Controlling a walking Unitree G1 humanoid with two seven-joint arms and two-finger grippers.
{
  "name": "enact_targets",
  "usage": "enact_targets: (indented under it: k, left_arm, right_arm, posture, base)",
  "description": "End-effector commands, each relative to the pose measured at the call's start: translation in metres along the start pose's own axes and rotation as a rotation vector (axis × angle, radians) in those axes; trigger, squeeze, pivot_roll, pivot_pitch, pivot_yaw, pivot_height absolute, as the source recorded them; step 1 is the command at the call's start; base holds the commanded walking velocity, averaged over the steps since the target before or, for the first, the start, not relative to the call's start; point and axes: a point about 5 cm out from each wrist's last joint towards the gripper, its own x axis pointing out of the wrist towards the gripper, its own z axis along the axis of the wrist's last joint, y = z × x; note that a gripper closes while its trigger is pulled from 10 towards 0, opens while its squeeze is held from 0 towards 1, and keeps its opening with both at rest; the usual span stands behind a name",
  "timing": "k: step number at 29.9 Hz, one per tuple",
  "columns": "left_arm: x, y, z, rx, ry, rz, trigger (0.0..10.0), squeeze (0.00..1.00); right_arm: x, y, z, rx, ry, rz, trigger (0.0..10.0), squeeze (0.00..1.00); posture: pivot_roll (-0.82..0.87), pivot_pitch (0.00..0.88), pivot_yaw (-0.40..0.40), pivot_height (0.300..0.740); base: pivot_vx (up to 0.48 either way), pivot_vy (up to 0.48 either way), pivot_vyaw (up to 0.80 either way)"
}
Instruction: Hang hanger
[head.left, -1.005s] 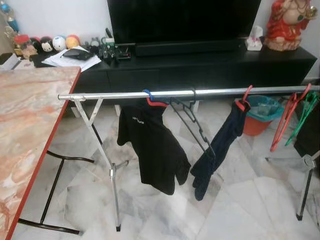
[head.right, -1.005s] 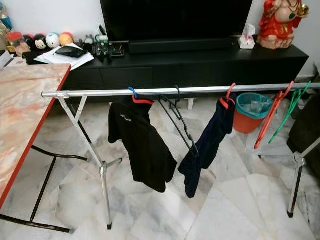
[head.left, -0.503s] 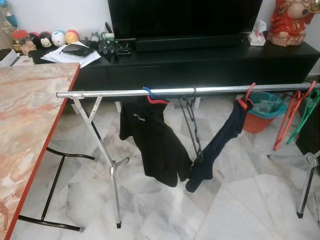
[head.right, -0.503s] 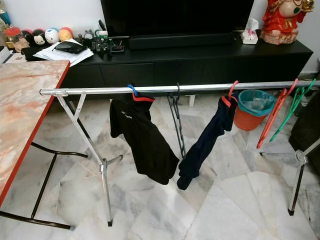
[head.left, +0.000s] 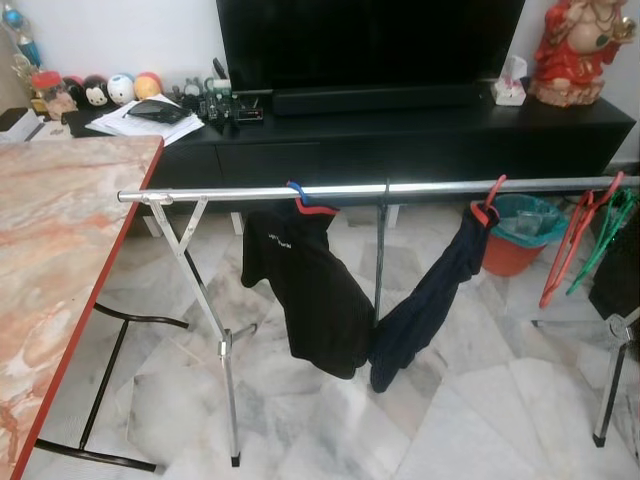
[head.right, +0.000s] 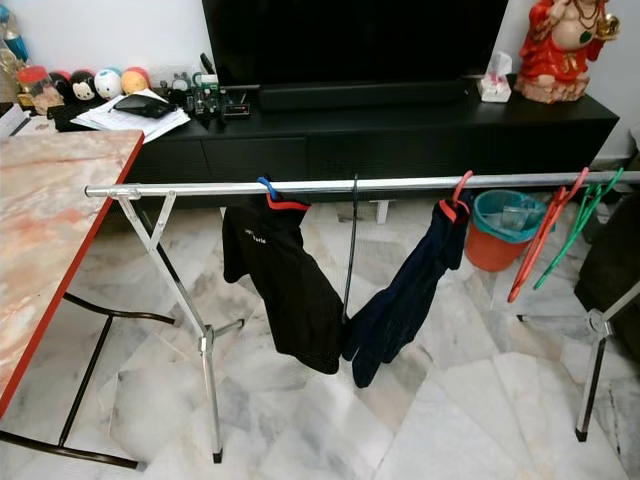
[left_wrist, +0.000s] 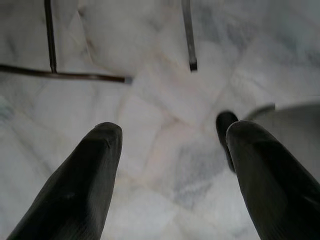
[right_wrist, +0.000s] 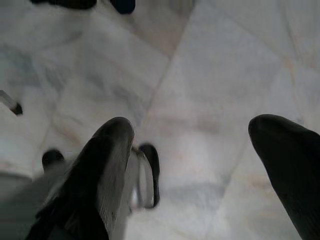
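An empty dark hanger (head.left: 380, 250) hangs edge-on from the middle of the silver rail (head.left: 400, 187), between a black shirt (head.left: 305, 290) on a blue-hooked hanger to its left and a navy garment (head.left: 430, 300) on a red hanger to its right. Both our arms hang low over the marble floor (left_wrist: 160, 150): the left gripper (left_wrist: 170, 185) and the right gripper (right_wrist: 195, 175) each have their 2 fingers spread apart and hold nothing.

We judge the hanging done, yet several things could undo it. The hook sits on a smooth, round rail, so a knock to the rack's thin crossed legs (head.left: 225, 350) as we turn or step away could slide or unseat it. The hanger's lower end lies close against the 2 garments, and a snag there could drag it off if either cloth is pulled. The table (head.left: 60, 260) crowds our left side, leaving little room to back out. Red and green hangers (head.left: 590, 235) cluster at the far right of the rail.
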Motion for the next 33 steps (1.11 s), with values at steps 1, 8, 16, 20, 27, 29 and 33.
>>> enact_targets:
  k: [1,8,16,20,27,29,33]
  left_arm:
    - [0.004,0.000,0.003,-0.016,0.027,0.014,10.0,0.00]
    - [0.020,-0.004,0.038,-0.017,-0.037,0.012,10.0,0.00]
    - [0.035,-0.012,0.084,-0.004,-0.124,-0.013,10.0,0.00]
    - [0.037,-0.013,0.091,0.003,-0.131,-0.021,10.0,0.00]
    - [0.039,-0.012,0.098,-0.005,-0.133,-0.013,10.0,0.00]
    - [0.039,-0.013,0.096,-0.006,-0.130,-0.013,10.0,0.00]
    - [0.038,-0.014,0.094,-0.004,-0.123,-0.015,10.0,0.00]
  right_arm:
    - [0.005,0.005,0.007,0.015,0.005,-0.006,10.0,0.00]
    - [0.016,0.020,0.035,0.012,-0.048,0.019,10.0,0.00]
    - [0.027,0.036,0.071,0.038,-0.130,0.041,10.0,0.00]
    - [0.029,0.040,0.079,0.034,-0.140,0.050,10.0,0.00]
    - [0.032,0.044,0.095,0.033,-0.164,0.059,10.0,0.00]
    - [0.032,0.044,0.097,0.032,-0.165,0.059,10.0,0.00]
    - [0.033,0.044,0.097,0.025,-0.162,0.058,10.0,0.00]
  posture:
    - [0.00,0.000,0.012,0.740]
    - [-0.01,0.000,0.024,0.740]
    - [-0.01,0.000,0.038,0.740]
    - [-0.01,0.000,0.036,0.740]
    - [0.00,0.000,0.025,0.740]
    - [0.00,0.000,0.023,0.740]
    - [0.00,0.000,0.021,0.740]
  base:
    - [0.000,0.000,0.00]
    - [0.000,0.000,0.00]
    - [0.000,0.000,0.00]
    - [0.000,0.000,0.00]
    - [0.000,0.000,0.00]
    - [0.000,0.000,0.00]
    - [0.000,0.000,0.00]
